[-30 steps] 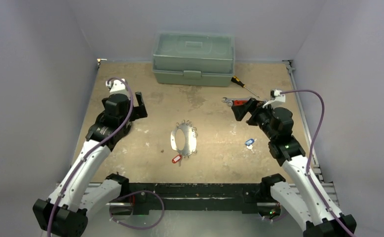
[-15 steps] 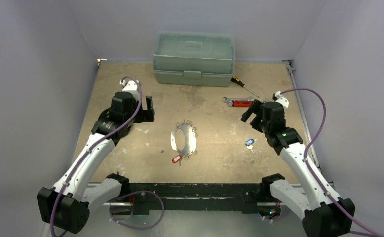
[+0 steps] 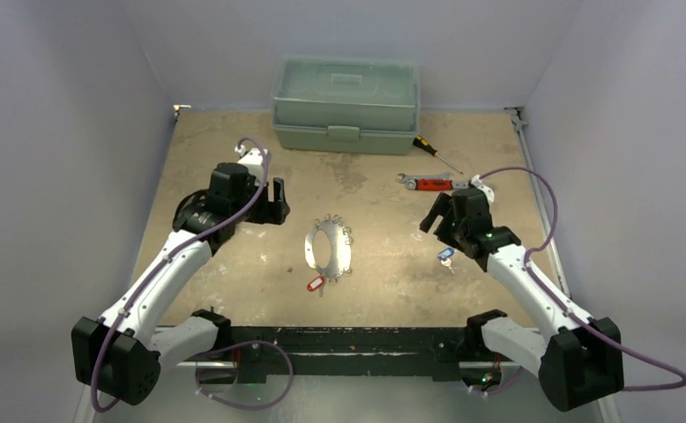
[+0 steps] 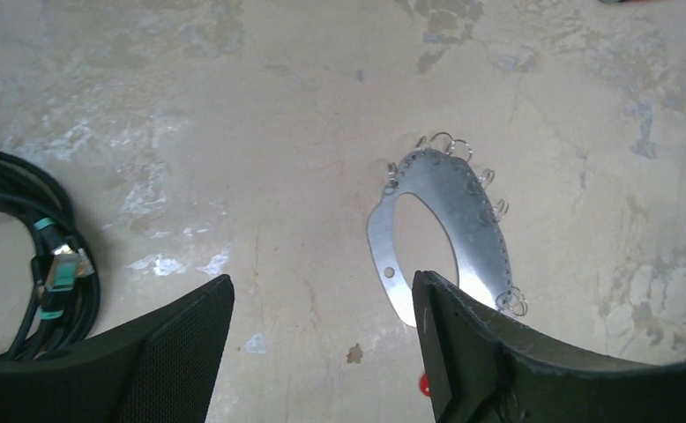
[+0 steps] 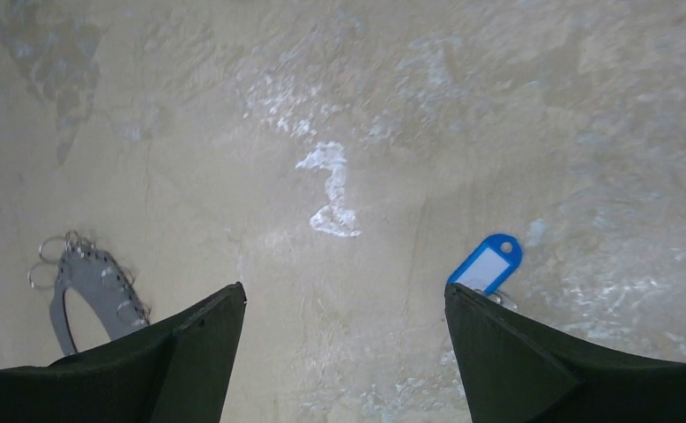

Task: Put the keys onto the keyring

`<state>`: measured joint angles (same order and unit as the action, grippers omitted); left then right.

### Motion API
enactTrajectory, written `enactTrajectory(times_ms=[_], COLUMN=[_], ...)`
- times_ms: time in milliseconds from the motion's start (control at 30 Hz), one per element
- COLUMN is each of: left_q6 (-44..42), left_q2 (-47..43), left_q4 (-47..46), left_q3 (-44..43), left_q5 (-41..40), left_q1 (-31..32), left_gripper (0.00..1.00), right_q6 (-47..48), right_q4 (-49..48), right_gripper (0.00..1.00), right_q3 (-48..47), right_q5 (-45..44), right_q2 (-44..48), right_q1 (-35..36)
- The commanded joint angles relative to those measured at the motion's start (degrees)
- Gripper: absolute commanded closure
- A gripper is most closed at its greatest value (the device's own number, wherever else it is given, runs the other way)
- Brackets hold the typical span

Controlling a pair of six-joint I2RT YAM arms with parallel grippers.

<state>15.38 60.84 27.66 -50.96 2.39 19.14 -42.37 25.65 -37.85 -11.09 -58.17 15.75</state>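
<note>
Top external view: a flat, oval, silver metal keyring with small wire loops along its edge lies on the worn tan table. A silver red-tagged key lies just beside the keyring's near end and is not strung on it. A silver blue-tagged key lies well to the right of the keyring, apart from it.

The left gripper hangs to the left of the keyring, a little beyond its far end. In the left wrist view its black fingers are spread wide and hold nothing, with part of the keyring showing between them.

The right gripper hangs to the right of the keyring, between it and the blue-tagged key's far side. In the right wrist view its fingers are also spread and hold nothing, and the blue tag lies just ahead of one fingertip.

Beyond the keyring stands a closed green plastic toolbox. Beyond the keyring and to its right lie a red-handled silver wrench and a black-and-yellow-handled screwdriver.
</note>
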Motion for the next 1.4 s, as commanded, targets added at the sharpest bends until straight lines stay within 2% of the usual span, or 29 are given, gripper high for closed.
enactTrajectory(times_ms=[0,400,600,767,867,900,1000,1167,1267,1367], left_q6=[-1.35,-1.68,-0.92,0.87,2.84,3.64,8.85,15.6,14.6,9.35], left_q2=[1.31,4.36,6.86,6.38,7.0,7.32,8.58,6.94,5.82,5.13], left_q4=[-2.13,-1.98,-2.04,-3.07,-2.46,-2.31,-2.86,-2.0,3.97,8.02], left_q3=[-0.25,-0.11,-0.15,0.74,0.86,1.05,2.61,3.52,-0.08,-2.36], left_q5=[4.48,1.85,3.19,1.27,-1.8,-2.16,-4.85,-8.67,-11.15,-14.63], left_q1=[2.83,12.93,15.85,16.87,17.72,18.31,20.6,28.27,28.9,28.85], left_gripper=[0.28,0.4,0.45,0.49,0.5,0.54,0.56,0.58,0.57,0.57], right_q6=[5.01,13.72,15.46,15.8,16.04,16.08,16.32,15.87,14.8,13.22], right_q4=[-9.18,-17.13,-21.66,-25.46,-26.67,-26.9,-26.88,-26.36,-26.35,-27.2], right_gripper=[0.14,0.11,0.13,0.13,0.13,0.13,0.14,0.17,0.19,0.22], right_q3=[0.68,-0.01,-0.15,1.94,2.7,3.0,3.95,5.82,6.46,7.41], right_q5=[8.16,17.64,27.5,31.54,32.18,32.19,31.93,31.65,30.18,28.13], right_q2=[-2.28,-4.16,-6.36,-4.97,-4.93,-4.93,-4.83,-2.92,-1.33,0.15], right_q1=[3.06,9.3,10.06,11.07,11.78,12.23,12.9,15.14,18.18,21.14])
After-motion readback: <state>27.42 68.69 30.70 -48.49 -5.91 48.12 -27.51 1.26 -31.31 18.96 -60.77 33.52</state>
